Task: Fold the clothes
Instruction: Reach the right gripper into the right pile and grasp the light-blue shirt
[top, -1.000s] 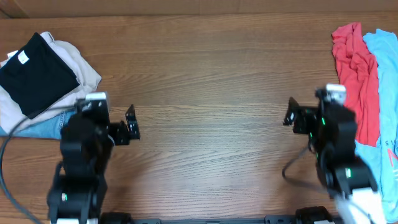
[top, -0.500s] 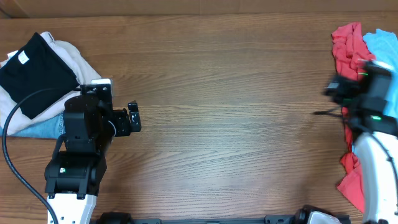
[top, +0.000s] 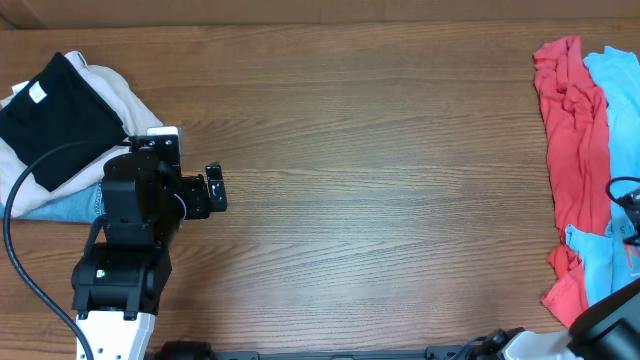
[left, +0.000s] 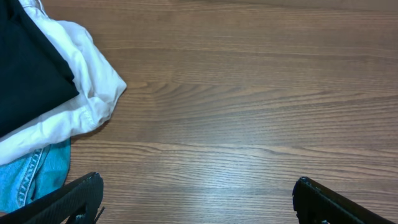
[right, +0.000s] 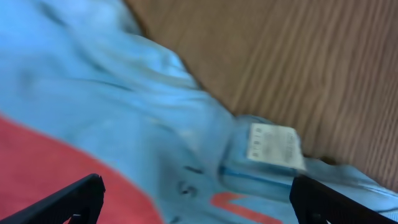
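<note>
The clothes lie bunched at the table's right edge: a coral-red T-shirt (top: 575, 130) and, beside it, a light sky-blue T-shirt (top: 620, 90). In the right wrist view, my right gripper (right: 196, 205) hangs open just above the blue shirt (right: 124, 93). Its white neck label (right: 273, 146) and red lettering show, with coral cloth (right: 43, 168) at lower left. Nothing is between the fingers. Overhead, the right arm is almost wholly past the right edge. My left gripper (top: 215, 188) stands open over bare wood (left: 198, 199), far from the clothes.
A separate pile sits at the far left: a black garment (top: 55, 115) on a beige-white one (top: 135, 105), with denim (top: 75, 205) under them. The same pile shows in the left wrist view (left: 37, 74). A black cable (top: 20, 260) loops beside the left arm.
My right arm has swung further to the right, over the clothes and nearly out of the overhead view. The left arm shifted slightly early on, then held still.
</note>
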